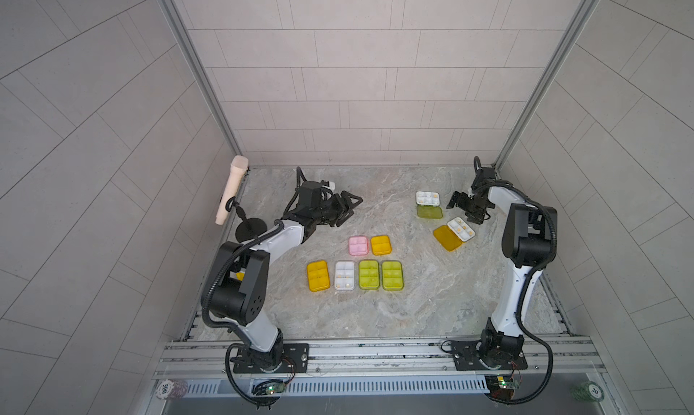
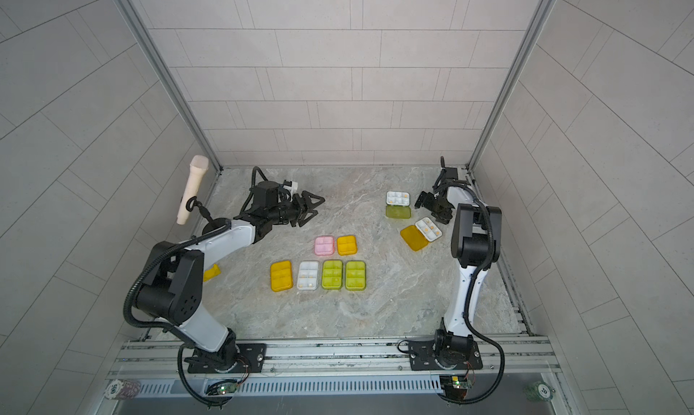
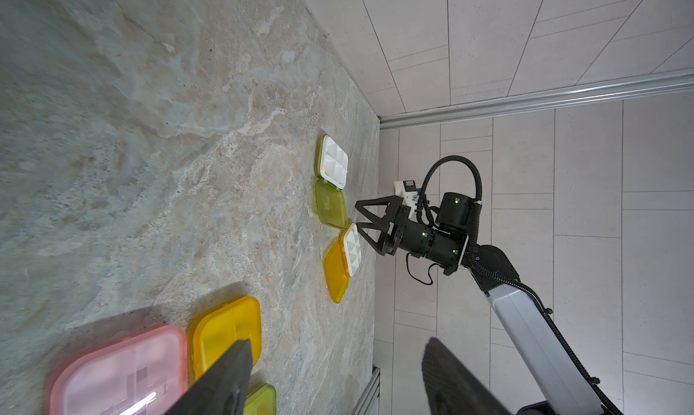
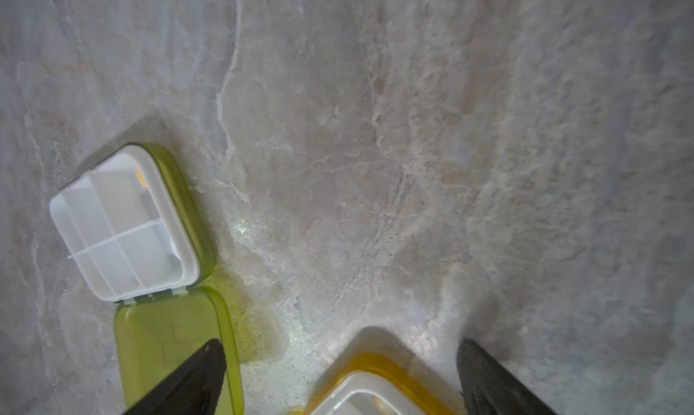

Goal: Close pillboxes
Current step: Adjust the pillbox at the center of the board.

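- In both top views my left pincer [image 1: 351,211] hangs over the bare marbled stone tabletop [image 1: 413,300] at about 10 o'clock. Its jaws are spread and hold nothing.
- My right pincer [image 1: 462,210] is at about 2 o'clock, jaws wide and empty, between the two pillboxes that lie open. The open yellow-green-lidded plastic pillbox [image 1: 427,198] is at its 9 o'clock, and the open orange-lidded plastic pillbox [image 1: 460,229] at its 6 o'clock.
- Six pillboxes lie shut near the centre. A pink-lidded pillbox [image 1: 358,245] sits beside a shut orange pillbox [image 1: 381,245].
- Toward 6 o'clock from them is a row of four: another orange-lidded one [image 1: 318,276], a clear-lidded one [image 1: 344,275] and two yellow-green ones [image 1: 369,275] [image 1: 392,275].
- The left wrist view shows the left pincer [image 3: 338,341] with its fingers apart and nothing between them. The pink-lidded pillbox [image 3: 120,375] is blurred close by. Far off, the right pincer [image 3: 357,215] points at the orange-lidded box's white tray; I cannot tell whether it touches.
- The right wrist view shows the right pincer [image 4: 341,341] spread wide, with a corner of the orange-lidded box's tray [image 4: 375,390] between the fingers. The yellow-green lid [image 4: 169,338] lies flat under one finger.
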Robot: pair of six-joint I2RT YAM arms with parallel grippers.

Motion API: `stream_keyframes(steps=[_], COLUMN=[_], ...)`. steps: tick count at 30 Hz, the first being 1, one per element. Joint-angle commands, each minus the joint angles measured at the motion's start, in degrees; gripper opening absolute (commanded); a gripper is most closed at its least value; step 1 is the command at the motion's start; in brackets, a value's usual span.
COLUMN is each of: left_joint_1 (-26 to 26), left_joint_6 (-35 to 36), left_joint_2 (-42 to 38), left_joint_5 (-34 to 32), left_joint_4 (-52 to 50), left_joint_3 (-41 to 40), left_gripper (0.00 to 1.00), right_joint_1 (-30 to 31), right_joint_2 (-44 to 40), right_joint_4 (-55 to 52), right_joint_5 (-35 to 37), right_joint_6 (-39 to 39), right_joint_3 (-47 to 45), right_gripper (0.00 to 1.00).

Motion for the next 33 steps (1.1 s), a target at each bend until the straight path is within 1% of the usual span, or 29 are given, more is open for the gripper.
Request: stream_keyframes(steps=[1,9,16,21,25,28,31,33], left_joint_1=[-0.3,-0.3,-0.3,-0.4,-0.7,-1.0,-1.2,-1.3], left_joint_6=[-0.7,-0.4,-0.2,0.3,0.5,0.7,0.7,0.7], left_joint_2=[0.6,0.5,0.6,0.2,0.0,-0.1,-0.1,-0.3], left_joint_5=[0.9,0.8,0.6,0.3,0.2,0.2,0.1,0.2], left_joint_4=[1.6,1.3,0.9,0.4,0.2,0.0,0.0,0.0], left_joint_3=[-0.5,-0.5,-0.5,-0.5,-0.4,-0.4,-0.3,-0.3], left_gripper=[0.76,0.76,0.76,0.76,0.76,0.76,0.76,0.76], right_joint_1=[0.6,1.9,4.2,7.8,11.0,11.6,11.8,11.9], right_joint_2=[-0.7,-3.9,-10.0,-13.5,-16.1,-19.5,-24.0,-27.0], right_joint_4=[0.7,4.5,6.5,8.1,6.3,5.1,3.9,2.5], right_joint_5=[-2.9,-7.9,-8.8,-10.8,-11.1,-8.3,-3.9,0.4], right_joint_6=[0.3,1.9,2.9,3.6,2.6,2.6,2.7,2.8], right_joint_3=[-2.7,-9.7,-17.7,-22.7,-24.3,-24.9,-26.3,-27.6], right_gripper=[0.97,0.95,0.94,0.93,0.93,0.92,0.94,0.95])
